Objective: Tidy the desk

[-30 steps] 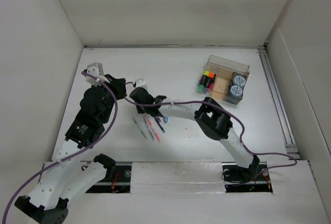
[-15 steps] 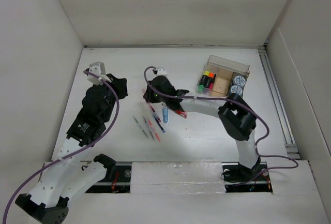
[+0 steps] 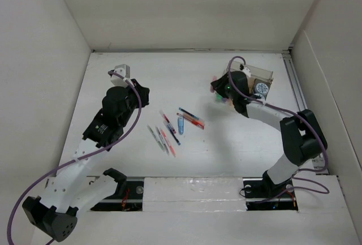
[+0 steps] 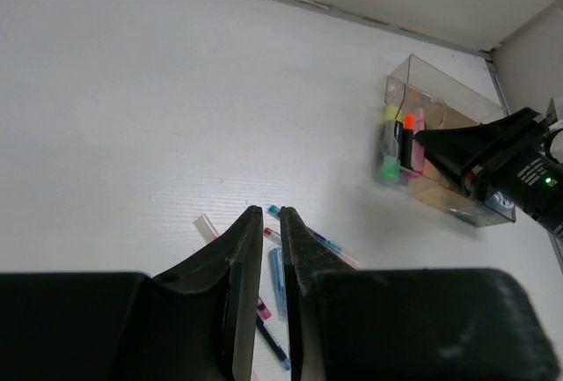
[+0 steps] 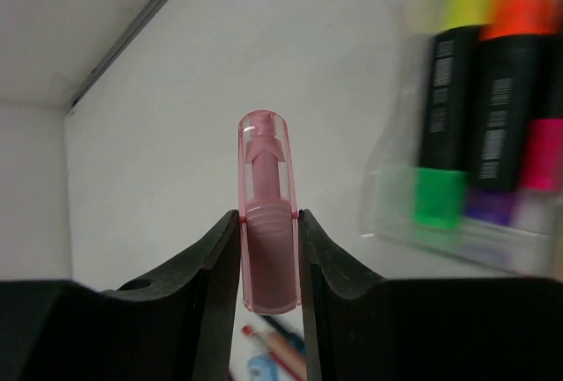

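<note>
I grip a pink highlighter (image 5: 266, 170) in the right end effector (image 5: 268, 220), part-filled organizer (image 3: 263, 74) just to its right; left end effector (image 4: 271, 223), nearly closed and empty, hangs over pens (image 3: 169, 130) unsorted on the surface (image 3: 237, 143) beneath

This looks like a robot test laboratory: a white desk (image 3: 237, 143) closed in by plain white panel walls (image 3: 186, 13), with a left arm (image 3: 110, 117) and a right arm (image 3: 297, 140) bolted at its near edge.
</note>
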`<state>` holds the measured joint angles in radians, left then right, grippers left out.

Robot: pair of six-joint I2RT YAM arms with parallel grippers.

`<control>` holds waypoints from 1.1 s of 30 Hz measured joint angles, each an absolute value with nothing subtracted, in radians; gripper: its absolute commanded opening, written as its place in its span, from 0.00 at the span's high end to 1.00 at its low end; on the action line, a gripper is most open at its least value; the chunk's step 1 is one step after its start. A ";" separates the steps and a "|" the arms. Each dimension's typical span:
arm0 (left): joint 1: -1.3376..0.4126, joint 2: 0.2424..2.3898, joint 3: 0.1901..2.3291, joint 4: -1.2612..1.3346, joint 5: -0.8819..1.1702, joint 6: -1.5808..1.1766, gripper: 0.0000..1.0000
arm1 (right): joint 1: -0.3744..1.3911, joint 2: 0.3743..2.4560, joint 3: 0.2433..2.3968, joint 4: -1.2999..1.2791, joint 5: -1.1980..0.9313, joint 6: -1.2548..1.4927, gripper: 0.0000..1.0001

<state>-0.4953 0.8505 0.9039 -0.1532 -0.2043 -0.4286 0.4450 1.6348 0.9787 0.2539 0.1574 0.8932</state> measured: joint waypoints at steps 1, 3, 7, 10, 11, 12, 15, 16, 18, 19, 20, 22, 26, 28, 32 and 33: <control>-0.495 0.862 0.904 -0.153 -0.192 -0.427 0.88 | 0.402 1.623 0.950 0.249 0.157 0.903 0.92; -0.495 0.879 0.904 -0.154 -0.175 -0.425 0.88 | 0.333 1.600 0.910 0.237 0.158 0.915 0.92; -0.495 0.901 0.904 -0.153 -0.150 -0.424 0.88 | 0.207 1.563 0.885 0.218 0.155 0.924 0.92; -0.495 0.915 0.904 -0.153 -0.133 -0.423 0.88 | 0.122 1.570 0.894 0.218 0.116 0.935 0.91; -0.495 0.919 0.904 -0.153 -0.131 -0.423 0.88 | 0.095 1.580 0.901 0.217 0.098 0.940 0.91; -0.495 0.921 0.904 -0.153 -0.130 -0.422 0.88 | 0.068 1.597 0.917 0.216 0.077 0.945 0.91; -0.495 0.923 0.904 -0.153 -0.126 -0.420 0.88 | 0.007 1.680 0.994 0.217 0.010 0.960 0.90; -0.495 0.923 0.904 -0.153 -0.125 -0.419 0.88 | -0.009 1.714 1.028 0.216 -0.015 0.966 0.90; -0.495 0.923 0.904 -0.153 -0.125 -0.419 0.87 | -0.033 1.777 1.085 0.216 -0.059 0.970 0.90; -0.495 0.923 0.904 -0.153 -0.125 -0.419 0.88 | -0.041 1.801 1.106 0.216 -0.080 0.973 0.90; -0.495 0.923 0.904 -0.153 -0.125 -0.419 0.87 | -0.050 1.819 1.122 0.217 -0.097 0.973 0.89; -0.495 0.923 0.904 -0.153 -0.125 -0.419 0.87 | -0.060 1.842 1.140 0.218 -0.123 0.980 0.88; -0.495 0.923 0.904 -0.153 -0.125 -0.416 0.87 | -0.066 1.869 1.174 0.216 -0.142 0.993 0.87; -0.495 0.923 0.904 -0.153 -0.125 -0.416 0.87 | -0.067 1.879 1.198 0.217 -0.147 1.000 0.85; -0.495 0.923 0.904 -0.153 -0.128 -0.416 0.87 | -0.068 1.893 1.237 0.220 -0.158 1.015 0.76; -0.495 0.923 0.904 -0.153 -0.128 -0.416 0.87 | -0.068 1.895 1.240 0.221 -0.158 1.018 0.74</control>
<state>-0.4953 0.9230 0.9039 -0.1528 -0.1284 -0.4156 -0.0677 1.8946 1.2404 0.2207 -0.1581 1.0180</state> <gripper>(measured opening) 0.125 0.342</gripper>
